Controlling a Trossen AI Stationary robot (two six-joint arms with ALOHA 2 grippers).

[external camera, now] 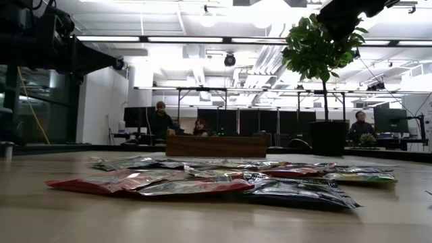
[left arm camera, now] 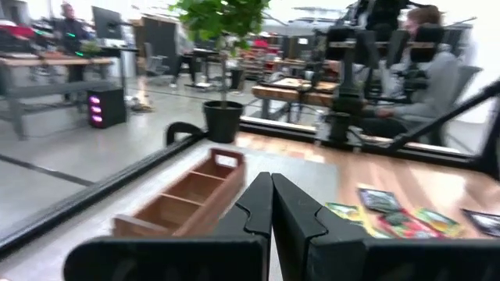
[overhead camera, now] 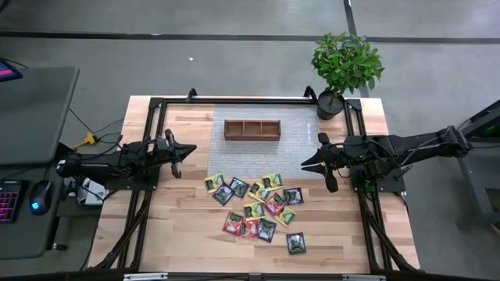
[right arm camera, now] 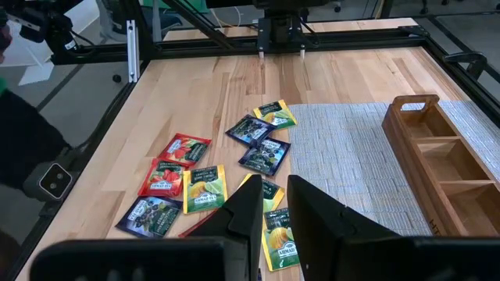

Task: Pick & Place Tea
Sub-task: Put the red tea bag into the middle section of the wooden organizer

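Several small flat tea packets, yellow-green, red and dark, lie scattered flat on the wooden table near its middle and toward the near edge. They also show in the low view as tea packets and in the right wrist view as tea packets. My left gripper hovers at the table's left, shut, left of the brown three-compartment tray. My right gripper hovers at the right above the grey mat, fingers slightly apart, pointing toward the packets. Neither touches anything.
The tray stands on a grey woven mat toward the far edge. A potted plant stands at the far right corner. Black frame rails border the table. People sit at desks in the room behind.
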